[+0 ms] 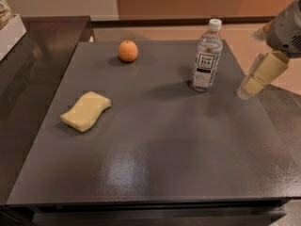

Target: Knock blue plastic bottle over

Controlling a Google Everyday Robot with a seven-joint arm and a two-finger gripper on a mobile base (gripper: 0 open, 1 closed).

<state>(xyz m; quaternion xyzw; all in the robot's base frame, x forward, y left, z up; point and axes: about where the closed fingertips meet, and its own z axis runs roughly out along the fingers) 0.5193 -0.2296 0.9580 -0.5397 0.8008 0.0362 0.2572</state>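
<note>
The blue plastic bottle (pixel 206 55) stands upright at the back right of the dark grey table (pixel 155 145). It is clear and faintly bluish, with a white cap and a white-and-dark label. My gripper (pixel 248 88) hangs at the table's right edge, to the right of the bottle and a little nearer to me. It points down and to the left, well above the table. There is a clear gap between it and the bottle. It holds nothing.
An orange (pixel 128 51) sits at the back of the table, left of the bottle. A yellow sponge (pixel 86 110) lies at the left middle. A dark counter (pixel 28 74) adjoins the table on the left, with a white box (pixel 9 32) on it.
</note>
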